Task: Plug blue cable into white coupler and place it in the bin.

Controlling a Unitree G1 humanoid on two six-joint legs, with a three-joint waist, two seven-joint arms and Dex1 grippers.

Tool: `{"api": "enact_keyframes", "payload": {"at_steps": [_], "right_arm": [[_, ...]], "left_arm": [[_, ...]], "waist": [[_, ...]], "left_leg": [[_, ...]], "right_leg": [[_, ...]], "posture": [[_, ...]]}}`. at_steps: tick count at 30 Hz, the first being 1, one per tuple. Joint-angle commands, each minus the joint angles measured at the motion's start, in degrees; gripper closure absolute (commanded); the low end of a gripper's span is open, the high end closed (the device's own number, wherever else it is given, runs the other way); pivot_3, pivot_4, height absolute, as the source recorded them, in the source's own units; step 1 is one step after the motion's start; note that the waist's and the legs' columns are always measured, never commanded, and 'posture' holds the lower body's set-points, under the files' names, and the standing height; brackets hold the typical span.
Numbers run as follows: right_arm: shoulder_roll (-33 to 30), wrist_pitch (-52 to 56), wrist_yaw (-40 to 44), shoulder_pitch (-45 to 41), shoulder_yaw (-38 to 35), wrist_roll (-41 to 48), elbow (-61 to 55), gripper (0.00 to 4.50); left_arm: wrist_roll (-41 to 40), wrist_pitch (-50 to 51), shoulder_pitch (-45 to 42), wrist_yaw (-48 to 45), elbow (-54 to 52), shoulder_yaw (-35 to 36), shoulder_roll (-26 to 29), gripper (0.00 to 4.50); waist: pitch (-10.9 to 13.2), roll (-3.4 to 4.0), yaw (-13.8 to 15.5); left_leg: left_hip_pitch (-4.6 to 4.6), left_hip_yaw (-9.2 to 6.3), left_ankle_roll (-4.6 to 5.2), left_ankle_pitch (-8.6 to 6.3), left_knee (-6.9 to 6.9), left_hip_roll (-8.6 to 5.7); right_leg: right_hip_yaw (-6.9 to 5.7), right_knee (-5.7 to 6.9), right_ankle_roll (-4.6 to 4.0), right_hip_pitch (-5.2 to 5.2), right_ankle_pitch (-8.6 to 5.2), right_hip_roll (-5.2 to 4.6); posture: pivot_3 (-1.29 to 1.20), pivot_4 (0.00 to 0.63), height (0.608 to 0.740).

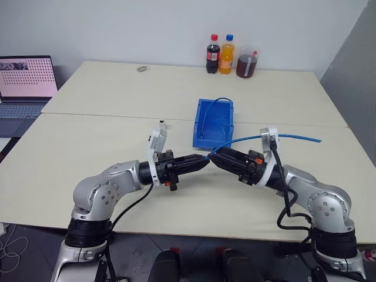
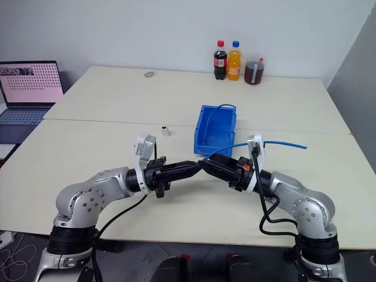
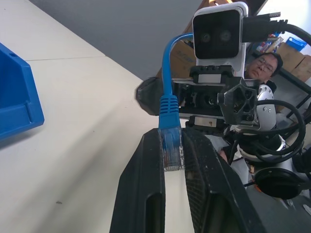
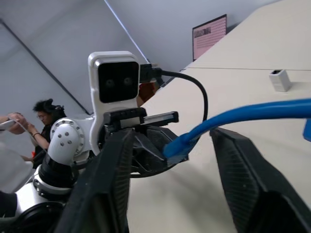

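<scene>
Left gripper (image 1: 202, 161) level, pointing right, pinching blue cable (image 3: 170, 145) plug; right gripper (image 1: 212, 160) opposite, fingers spread. Cream table (image 1: 106, 147), laptop (image 1: 24, 82) far left.

No legible text, bottle labels (image 1: 219, 57) at twelve o'clock too small to read, laptop screen (image 1: 27, 76) at ten o'clock shows unreadable dot pattern

The pale worktop (image 2: 88, 153) carries the bin (image 2: 207, 138) just beyond the end effectors, the white coupler (image 2: 165, 131) beyond the left end effector (image 2: 197, 166), and two drink bottles (image 2: 234, 60), a jug of dark liquid and a laptop (image 2: 32, 88) far off.
</scene>
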Motion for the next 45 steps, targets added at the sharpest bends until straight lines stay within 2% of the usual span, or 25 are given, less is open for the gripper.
{"api": "enact_keyframes", "payload": {"at_steps": [1, 7, 11, 17, 19, 25, 29, 31, 32, 36, 38, 42, 45], "right_arm": [[-0.94, 0.16, 1.66, -1.53, 1.03, 1.06, -0.74, 2.95], [-1.71, -0.07, 2.34, -2.22, 2.53, 0.64, -0.16, 4.44], [-2.13, 0.04, 2.70, -2.26, 2.80, 0.83, -0.14, 4.48], [-2.72, -0.11, 3.17, -2.36, 3.04, 0.48, 0.35, 4.49], [-2.94, -0.29, 3.26, -2.46, 3.14, 0.48, 0.57, 4.49], [-3.15, -0.98, 3.78, -2.61, 3.13, -0.40, 1.27, 4.50], [-3.09, -1.67, 4.06, -2.23, 3.32, -1.28, 1.50, 4.50], [-2.99, -2.02, 4.21, -2.16, 3.47, -1.99, 1.72, 4.50], [-2.94, -2.26, 4.24, -2.03, 3.50, -2.45, 1.71, 4.50], [-2.99, -3.57, 4.41, -1.84, 3.72, -4.41, 2.32, 4.50], [-2.74, -4.10, 4.60, -2.12, 3.87, -5.28, 2.90, 4.50], [-2.29, -5.04, 4.88, -3.26, 4.24, -6.60, 4.24, 4.50], [-2.06, -5.74, 4.99, -4.05, 4.38, -7.58, 5.10, 4.50]], "left_arm": [[-0.98, -1.19, 0.15, -0.26, -2.08, 0.98, 0.37, 4.23], [-0.85, -1.60, 0.10, -0.37, -1.76, 0.85, 0.15, 4.23], [0.25, -2.73, 0.28, -0.28, -1.33, 0.60, 0.04, 4.23], [8.16, -8.98, 2.24, -3.83, -1.09, -4.44, 3.48, 4.23], [9.72, -10.72, 3.04, -4.89, -0.94, -5.44, 4.48, 3.53], [12.70, -13.82, 7.10, -7.89, -1.17, -5.60, 8.85, 2.26], [15.01, -16.19, 11.15, -7.27, -0.42, -3.14, 11.77, 1.41], [17.96, -19.11, 12.41, -5.66, 1.47, -1.94, 12.68, 0.98], [20.61, -21.91, 13.07, -4.25, 2.70, -1.53, 12.98, 0.91], [32.22, -34.42, 11.84, 6.92, 9.65, 0.12, 10.82, 0.00], [34.80, -36.16, 7.97, 14.23, 12.64, 1.23, 7.29, 0.00], [38.97, -32.27, -1.48, 26.67, 20.28, 1.14, 0.12, 0.00], [41.34, -29.58, -7.10, 31.93, 26.21, 0.40, -3.56, 0.00]], "waist": [[0.00, 0.00, 0.00], [0.00, 0.00, 0.00], [0.00, 0.00, 0.00], [0.00, 0.00, -0.01], [0.00, 0.01, 0.01], [0.01, 0.01, -0.08], [0.02, 0.02, -0.09], [0.02, 0.02, -0.08], [0.02, 0.02, -0.08], [0.02, 0.01, 0.02], [0.02, 0.01, 0.22], [0.03, -0.14, 0.67], [0.01, -0.20, 0.41]], "left_leg": [[0.00, 0.01, 0.00, 0.00, 0.00, 0.00], [0.00, 0.00, 0.00, 0.00, 0.00, 0.00], [-0.01, 0.01, 0.00, 0.00, -0.01, 0.00], [-0.01, 0.03, 0.00, 0.00, -0.01, 0.00], [-0.01, 0.03, 0.00, 0.00, -0.02, 0.00], [-0.02, 0.05, 0.00, 0.00, -0.05, 0.02], [-0.02, 0.06, 0.00, 0.00, -0.06, 0.03], [-0.02, 0.06, 0.00, 0.00, -0.06, 0.03], [-0.02, 0.05, 0.00, 0.00, -0.06, 0.04], [-0.02, 0.05, 0.00, 0.00, -0.06, 0.04], [-0.02, 0.07, 0.00, 0.00, -0.06, 0.03], [-0.10, 0.02, 0.01, 0.00, 0.00, -0.04], [-0.11, 0.04, 0.01, 0.00, 0.03, -0.05]], "right_leg": [[0.01, 0.00, 0.00, 0.00, 0.00, 0.00], [0.00, -0.01, 0.00, 0.00, 0.00, -0.01], [0.00, -0.01, 0.00, -0.01, 0.00, 0.00], [0.02, -0.02, -0.01, -0.03, 0.00, 0.00], [0.03, -0.02, -0.01, -0.04, 0.00, 0.00], [0.04, -0.04, -0.02, -0.07, -0.01, -0.01], [0.04, -0.04, -0.05, -0.08, -0.04, -0.02], [0.03, -0.04, -0.06, -0.08, -0.04, -0.02], [0.02, -0.04, -0.06, -0.09, -0.04, -0.02], [0.01, -0.04, -0.06, -0.09, -0.05, -0.03], [0.03, -0.05, -0.06, -0.09, -0.04, -0.05], [-0.05, -0.03, -0.03, -0.06, 0.00, -0.10], [-0.02, -0.05, 0.02, -0.05, 0.03, -0.07]], "posture": [[0.00, 0.150, 0.740], [0.00, 0.150, 0.740], [0.00, 0.150, 0.740], [0.00, 0.150, 0.740], [0.00, 0.150, 0.740], [0.00, 0.150, 0.740], [0.00, 0.150, 0.740], [0.00, 0.150, 0.740], [0.00, 0.150, 0.740], [0.00, 0.150, 0.740], [0.00, 0.150, 0.740], [0.00, 0.150, 0.740], [0.00, 0.150, 0.740]]}}
